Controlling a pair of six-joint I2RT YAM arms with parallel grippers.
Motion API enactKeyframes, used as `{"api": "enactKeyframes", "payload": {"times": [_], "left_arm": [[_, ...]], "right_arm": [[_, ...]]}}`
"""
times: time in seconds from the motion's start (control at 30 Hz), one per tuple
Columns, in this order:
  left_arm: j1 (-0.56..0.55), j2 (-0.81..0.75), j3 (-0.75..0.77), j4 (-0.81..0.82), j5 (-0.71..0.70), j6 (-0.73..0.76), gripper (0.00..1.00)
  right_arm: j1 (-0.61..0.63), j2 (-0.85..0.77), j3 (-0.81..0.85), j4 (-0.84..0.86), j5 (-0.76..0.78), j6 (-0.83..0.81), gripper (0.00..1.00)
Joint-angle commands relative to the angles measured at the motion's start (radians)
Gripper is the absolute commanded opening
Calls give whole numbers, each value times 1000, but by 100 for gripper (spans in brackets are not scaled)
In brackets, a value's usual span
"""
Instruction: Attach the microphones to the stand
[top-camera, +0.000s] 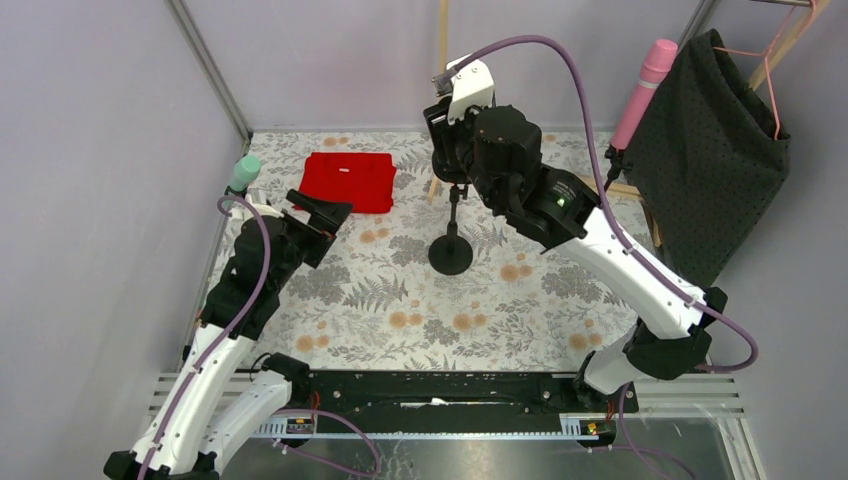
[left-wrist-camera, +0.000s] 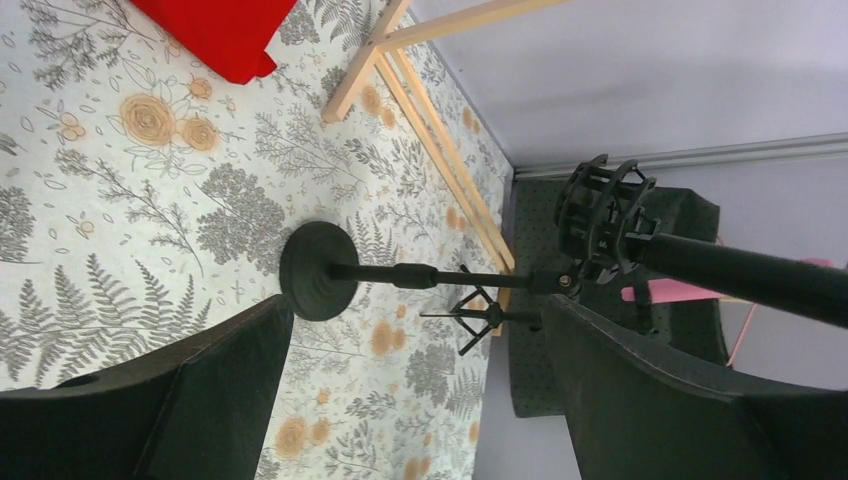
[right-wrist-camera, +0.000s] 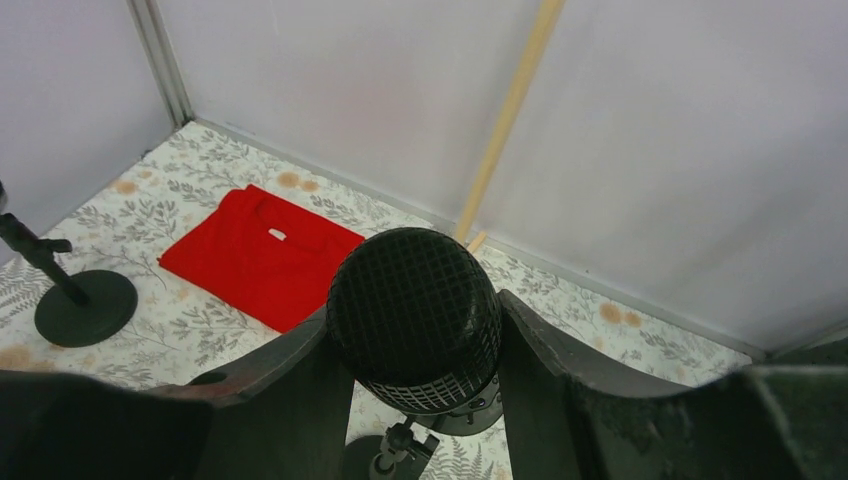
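The right gripper (top-camera: 455, 150) was clamped on the slim black microphone with a mesh head (right-wrist-camera: 415, 318), holding it over the black round-based stand (top-camera: 450, 252) at mid-table. The microphone's body ran into the ringed shock mount (left-wrist-camera: 600, 215) atop that stand. The left gripper (left-wrist-camera: 415, 315) hovered with its fingers apart, holding nothing. The mint green microphone (top-camera: 243, 172) stood by the left wall. The pink microphone (top-camera: 645, 88) (tilted, its foot in a black clip) was at the far right beside a dark dotted cloth (top-camera: 715, 150). A folded red cloth (top-camera: 350, 182) lay on the floral table cover (top-camera: 400, 300).
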Motion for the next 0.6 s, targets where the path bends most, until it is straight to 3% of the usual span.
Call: {"api": "enactKeyframes", "payload": {"times": [0.0,0.57], "left_arm": [[5,-8,-22,1,-13,97,99],[6,-13,-50,6,-15,106,99]], "right_arm": [[-49,16,101,-31,-7,38,0],[-139,39,55,1,-183,111,0]]}}
